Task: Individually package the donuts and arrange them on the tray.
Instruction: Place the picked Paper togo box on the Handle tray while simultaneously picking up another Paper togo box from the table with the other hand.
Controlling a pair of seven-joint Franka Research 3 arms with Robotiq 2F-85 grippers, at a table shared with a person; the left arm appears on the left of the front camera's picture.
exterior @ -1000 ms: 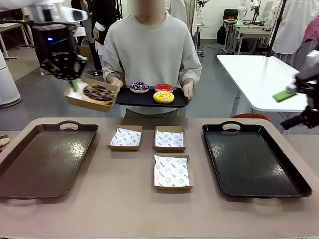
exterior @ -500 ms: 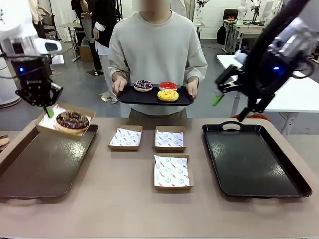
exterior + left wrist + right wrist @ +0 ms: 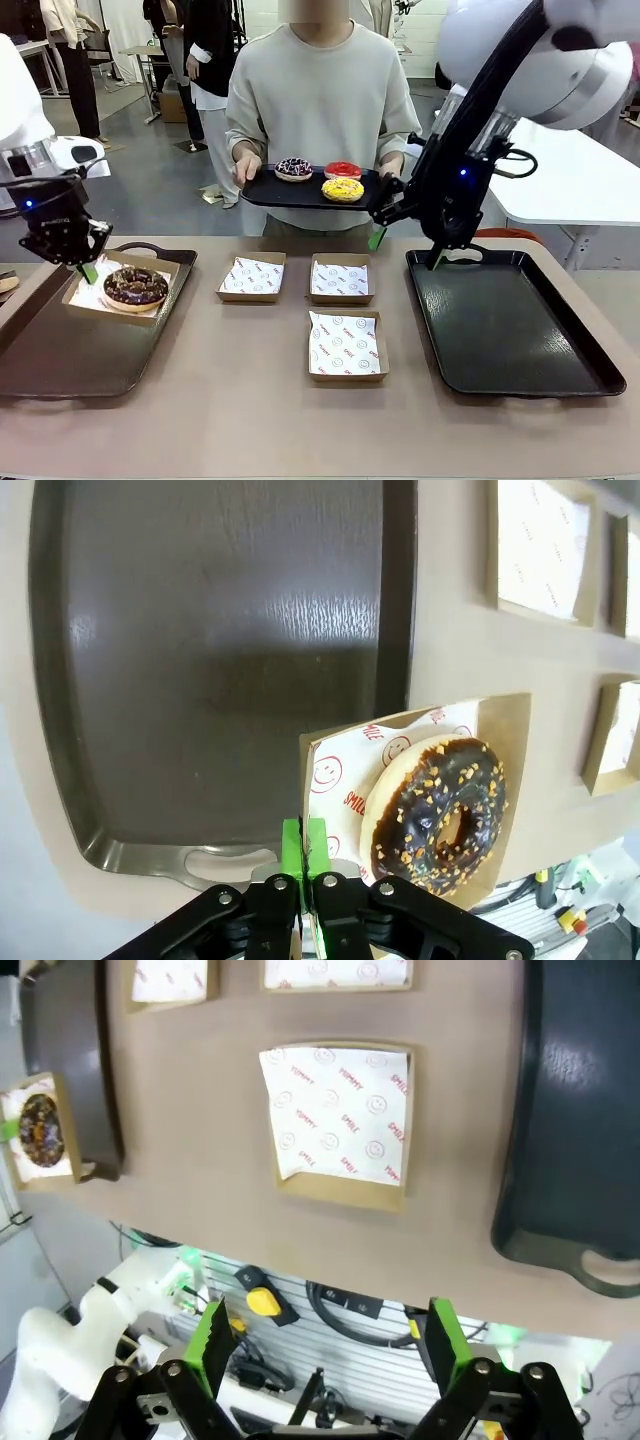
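Cardboard and chocolate are what the left pincer [image 3: 85, 268] carries: its pads are clamped together on the edge of a paper-lined box [image 3: 163, 268] with the chocolate-brown donut [image 3: 135, 286] lying in it. A second ago that box hung high, well beyond the brown tray [image 3: 60, 350] and close to the person. Now it has come down over the brown tray's far corner, just beside the handle. In the left wrist view the box [image 3: 505, 720] looks tilted, and I cannot tell whether it touches the tray yet.

Meanwhile the right pincer [image 3: 405, 245] has swung in from far out on the robot's right. It hovers with its fingers spread wide and nothing between them, well apart from the brown tray.

Three empty boxes [image 3: 341, 279] lie on the surface just to the right of the brown tray. The person, beyond the brown tray and across the surface, holds a small black tray [image 3: 270, 190] with the sprinkled dark donut [image 3: 293, 167], the red donut [image 3: 343, 169] and the yellow donut [image 3: 342, 189].

By my reading, the first donut is packaged and only needs setting down and releasing. Three donuts remain, with a box waiting for each, and the right arm looks placed to start the next one.
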